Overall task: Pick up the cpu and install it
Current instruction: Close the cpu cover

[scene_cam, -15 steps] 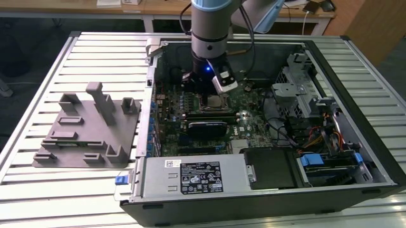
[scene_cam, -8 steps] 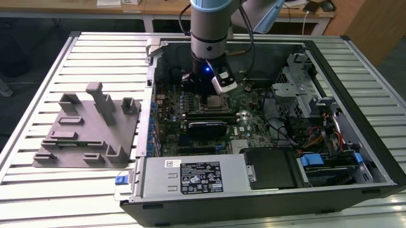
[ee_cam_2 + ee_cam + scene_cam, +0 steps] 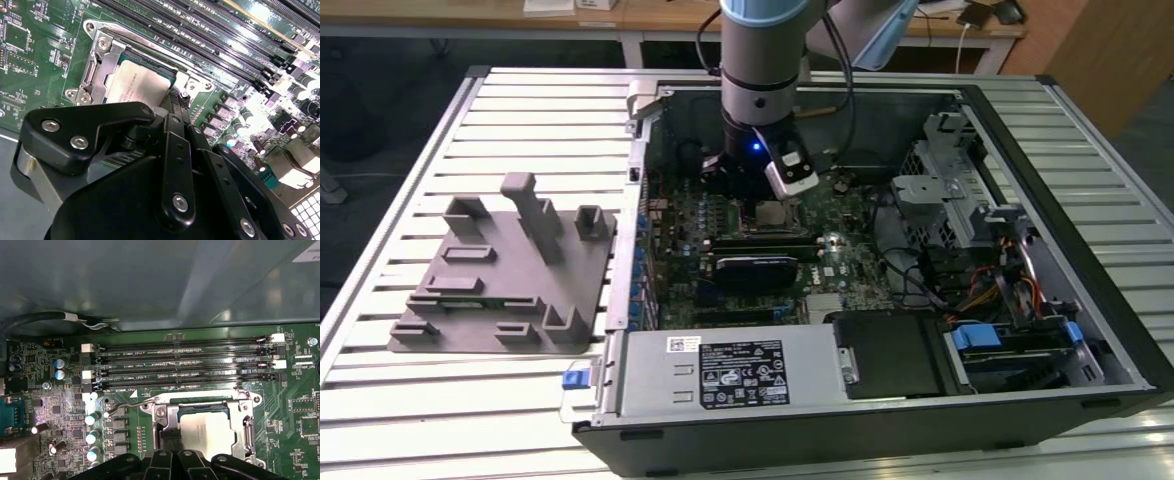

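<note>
Jaws: together, holding nothing; black gripper (image 3: 176, 101) low beside flat silver-grey square cpu (image 3: 137, 82), seemingly seated in metal-framed socket (image 3: 98, 64); sideways nudge could skew and jam it.

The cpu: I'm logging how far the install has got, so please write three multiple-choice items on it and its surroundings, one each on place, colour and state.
1. Where does the cpu lie?
A. on the grey fixture block
B. in the motherboard socket
C. on the power supply

2. What colour is its top?
A. silver-grey
B. red
C. black

3. How is the computer case?
A. closed by a panel
B. open on top
C. wrapped in foil

Answers:
1 B: both wrist views show the chip inside the socket's metal frame.
2 A: its lid is pale metal.
3 B: the exterior view looks straight onto the motherboard.
</note>
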